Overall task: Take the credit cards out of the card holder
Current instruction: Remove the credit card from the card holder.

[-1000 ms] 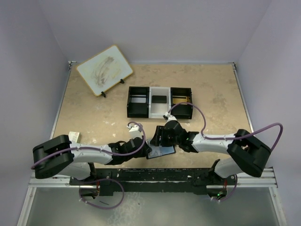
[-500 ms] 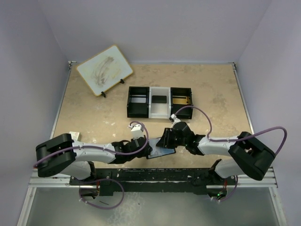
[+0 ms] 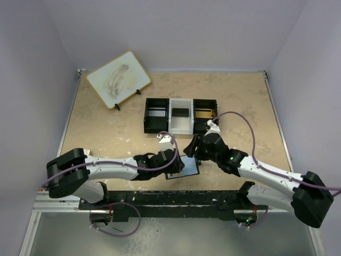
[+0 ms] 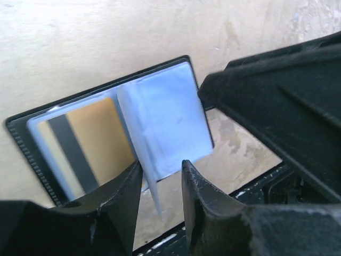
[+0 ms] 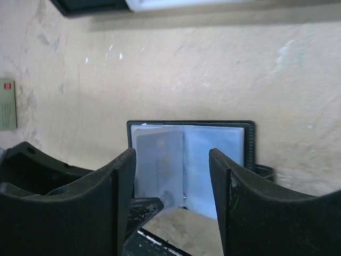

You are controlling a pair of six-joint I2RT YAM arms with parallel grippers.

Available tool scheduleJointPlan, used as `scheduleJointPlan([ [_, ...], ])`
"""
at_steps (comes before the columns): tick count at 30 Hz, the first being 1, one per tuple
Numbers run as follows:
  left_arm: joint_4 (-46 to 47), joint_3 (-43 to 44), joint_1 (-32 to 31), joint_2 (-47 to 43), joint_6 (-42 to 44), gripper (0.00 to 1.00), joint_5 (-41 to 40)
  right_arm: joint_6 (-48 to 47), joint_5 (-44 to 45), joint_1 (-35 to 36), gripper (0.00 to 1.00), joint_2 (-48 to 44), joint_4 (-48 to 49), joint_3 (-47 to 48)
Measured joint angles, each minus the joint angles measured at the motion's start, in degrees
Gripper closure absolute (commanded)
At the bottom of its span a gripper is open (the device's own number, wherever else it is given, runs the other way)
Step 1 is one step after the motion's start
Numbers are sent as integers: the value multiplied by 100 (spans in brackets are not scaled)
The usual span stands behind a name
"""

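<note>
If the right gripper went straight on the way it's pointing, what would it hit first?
Most likely the open card holder, lying flat between the right gripper's open fingers. The left gripper's fingertip sits close beside that line; depth is unclear.

Beige marbled tabletop (image 3: 106,133) is enclosed on three sides by plain pale lilac walls (image 3: 176,32). Lighting is even and diffuse, and shadows are kept soft. A smudged whiteboard (image 3: 118,79) with a wood rim is propped on black feet at the far-left corner. A black-and-white three-compartment tray (image 3: 145,114) is set mid-table. An aluminium rail (image 3: 42,202) is fitted along the near edge.
</note>
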Motion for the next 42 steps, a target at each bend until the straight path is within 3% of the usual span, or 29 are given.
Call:
scheduleJointPlan([
  [7,164,595,-85,743,173,58,254,188,1080,-13,30,-868,-1082,70],
  [13,319,713,-249,1134,173,55,289,409,1373,-37,27,-1504,-1449,-37],
  [19,48,728,-411,837,212,51,20,433,1145,-37,37,-1709,-1346,-332],
  [22,-225,697,-411,341,208,51,-321,374,811,-37,45,-1585,-1115,-446],
  [28,-1123,442,-407,-651,-208,48,-1316,267,-26,-39,50,-907,-271,-507],
  [35,-1864,-188,-407,-1032,-785,49,-1759,197,-992,-37,55,199,1115,-634],
  [42,-2026,-262,-407,-1093,-986,51,-1888,-13,-1508,-37,60,1019,1519,-629],
])
